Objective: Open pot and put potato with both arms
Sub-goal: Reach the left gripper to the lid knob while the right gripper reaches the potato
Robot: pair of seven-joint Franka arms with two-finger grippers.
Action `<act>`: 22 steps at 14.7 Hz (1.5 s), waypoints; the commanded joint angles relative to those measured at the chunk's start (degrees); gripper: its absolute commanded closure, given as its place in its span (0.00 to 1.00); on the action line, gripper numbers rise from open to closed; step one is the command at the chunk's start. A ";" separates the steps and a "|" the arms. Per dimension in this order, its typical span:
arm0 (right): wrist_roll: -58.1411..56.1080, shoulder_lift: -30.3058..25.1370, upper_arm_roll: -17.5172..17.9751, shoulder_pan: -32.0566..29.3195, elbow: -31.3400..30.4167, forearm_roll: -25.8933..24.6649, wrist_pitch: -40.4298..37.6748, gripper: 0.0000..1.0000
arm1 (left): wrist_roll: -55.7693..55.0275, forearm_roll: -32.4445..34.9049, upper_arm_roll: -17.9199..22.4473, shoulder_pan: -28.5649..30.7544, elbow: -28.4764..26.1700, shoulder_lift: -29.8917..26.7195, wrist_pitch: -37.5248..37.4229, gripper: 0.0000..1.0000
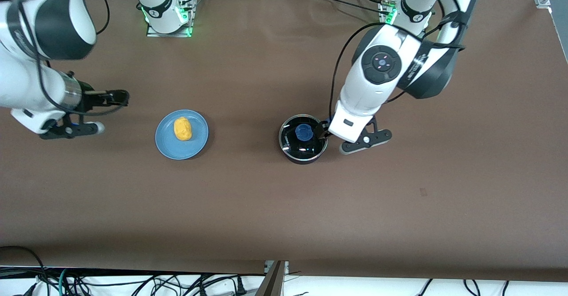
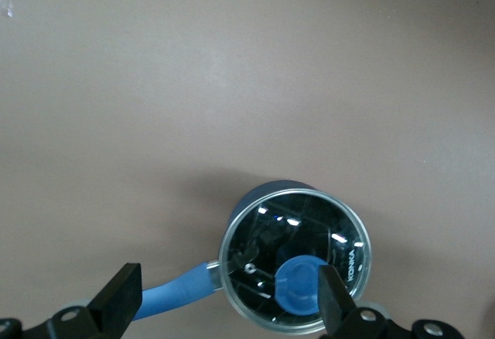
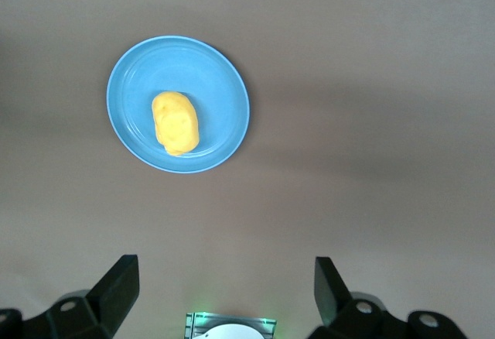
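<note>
The black pot (image 1: 303, 147) stands mid-table with its glass lid (image 1: 295, 141) on and the blue knob (image 1: 304, 132) on top. My left gripper (image 1: 325, 129) hangs open well above the pot at the left arm's end; the hand hides the blue handle there. In the left wrist view the lid (image 2: 294, 231), knob (image 2: 300, 283) and handle (image 2: 174, 295) show, with the open left gripper (image 2: 227, 300) over the handle's root. The potato (image 1: 183, 128) lies on a blue plate (image 1: 197, 141). My right gripper (image 1: 119, 97) is open and empty above the table, toward the right arm's end from the plate. The right wrist view shows the potato (image 3: 175, 123), the plate (image 3: 220, 91) and the open right gripper (image 3: 224, 285).
Brown table cover (image 1: 284, 207) all round. The arms' bases (image 1: 168, 16) stand along the edge farthest from the front camera. Cables (image 1: 133, 282) lie along the nearest edge.
</note>
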 commanded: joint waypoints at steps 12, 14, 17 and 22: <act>2.99 17.12 0.20 4.95 -1.42 2.71 13.81 0.00 | -16.03 7.35 0.67 -7.93 0.31 8.37 7.04 0.00; 2.99 17.82 0.20 5.83 -3.70 2.80 16.00 0.00 | -18.05 8.85 0.58 -9.33 -0.91 8.81 7.83 0.00; 2.99 18.18 0.20 6.27 -7.57 2.80 20.66 0.00 | -18.58 8.85 0.58 -9.95 -2.50 8.81 9.41 0.00; 2.99 18.18 0.20 6.18 -11.96 2.71 25.93 0.00 | -18.41 8.94 0.58 -10.83 -4.17 8.72 9.68 0.00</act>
